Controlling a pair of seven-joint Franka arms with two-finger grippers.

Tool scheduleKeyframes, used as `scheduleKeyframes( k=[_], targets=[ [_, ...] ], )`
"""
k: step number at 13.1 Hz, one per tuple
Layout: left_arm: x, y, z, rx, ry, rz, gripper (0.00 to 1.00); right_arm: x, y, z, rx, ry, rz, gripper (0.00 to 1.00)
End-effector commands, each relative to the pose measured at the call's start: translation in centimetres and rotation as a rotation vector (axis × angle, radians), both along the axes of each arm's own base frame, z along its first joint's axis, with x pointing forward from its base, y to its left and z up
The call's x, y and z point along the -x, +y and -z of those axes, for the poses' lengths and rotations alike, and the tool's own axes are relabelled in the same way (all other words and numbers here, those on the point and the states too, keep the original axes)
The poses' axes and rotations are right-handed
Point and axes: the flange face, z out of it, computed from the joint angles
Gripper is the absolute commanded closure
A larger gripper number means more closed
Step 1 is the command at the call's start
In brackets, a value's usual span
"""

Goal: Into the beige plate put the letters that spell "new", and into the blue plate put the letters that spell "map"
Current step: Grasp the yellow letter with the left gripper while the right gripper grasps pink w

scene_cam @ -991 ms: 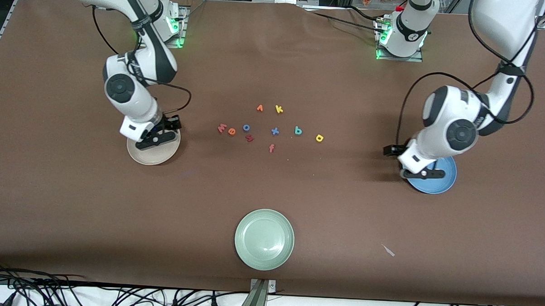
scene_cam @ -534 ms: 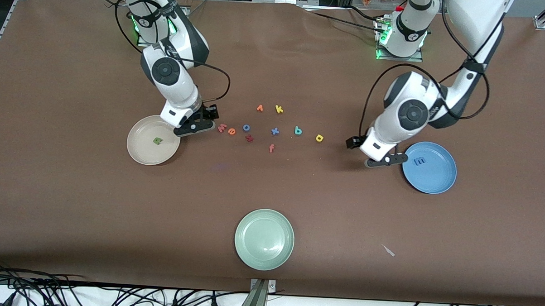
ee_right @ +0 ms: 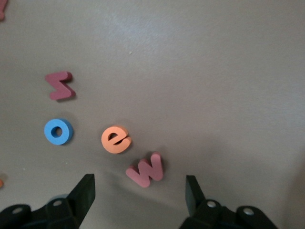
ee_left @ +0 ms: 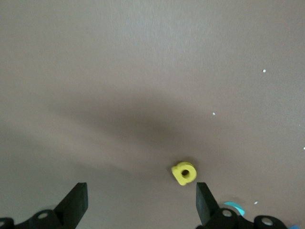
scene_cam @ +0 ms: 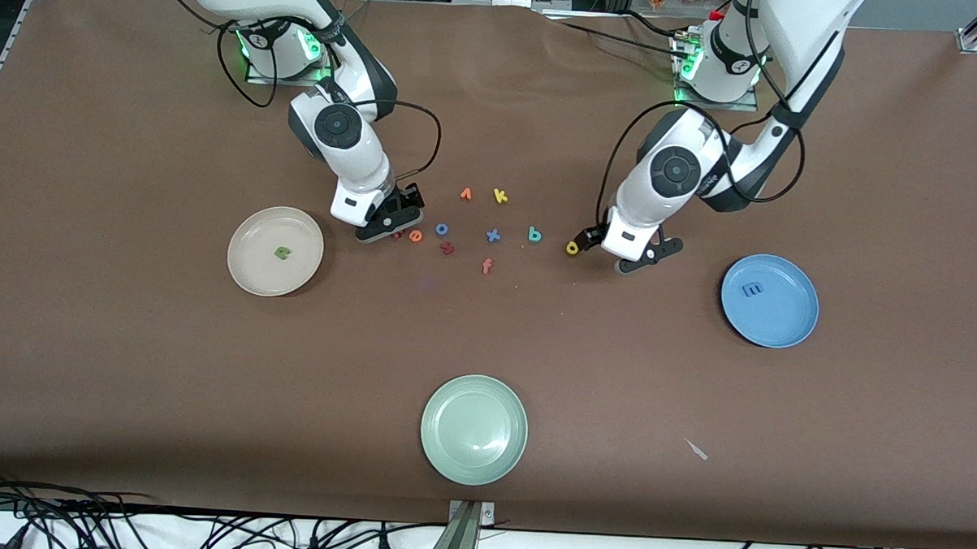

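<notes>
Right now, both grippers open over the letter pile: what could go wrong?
1. The right gripper hangs over the w, and the e lies close beside it; a finger may nudge the e or catch both.
2. The left gripper is open above the a, which sits off-centre, near one finger; closing could push it away instead of pinching it.

Your two arms are glossy white shells with dark grey joint bands and round grey caps. Black cables loop off each forearm. Green lights glow on both bases. Left claw (scene_cam: 642,259) and right claw (scene_cam: 386,222) are black; wrist views show screw holes.
</notes>
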Motion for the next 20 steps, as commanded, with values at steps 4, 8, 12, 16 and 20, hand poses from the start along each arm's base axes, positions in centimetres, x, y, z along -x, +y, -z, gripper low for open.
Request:
scheduleKeyframes(
  k=[4, 8, 12, 16, 20],
  targets=[
    [0.7, -4.0, 2.9, -0.069, -0.043, -0.144, 0.0, 2.1, -0.2, 1.7, -0.008, -0.03, -0.066, 0.1],
    [0.4, -5.2, 3.8, -0.088, -0.058, -0.205, 0.01, 2.6, -0.3, 2.3, 0.012, -0.035, -0.115, 0.12],
    [0.6, -6.1, 4.5, -0.087, -0.046, -0.223, 0.08, 2.2, -0.5, 3.0, 0.012, -0.079, -0.194, 0.13],
    [0.9, -6.5, 4.9, -0.089, -0.041, -0.22, 0.24, 2.0, -0.7, 4.0, -0.02, -0.095, -0.196, 0.16],
    [-0.2, -6.4, 4.9, -0.091, -0.048, -0.229, 0.36, 1.6, -0.7, 3.7, -0.02, -0.103, -0.199, 0.38]
  ],
)
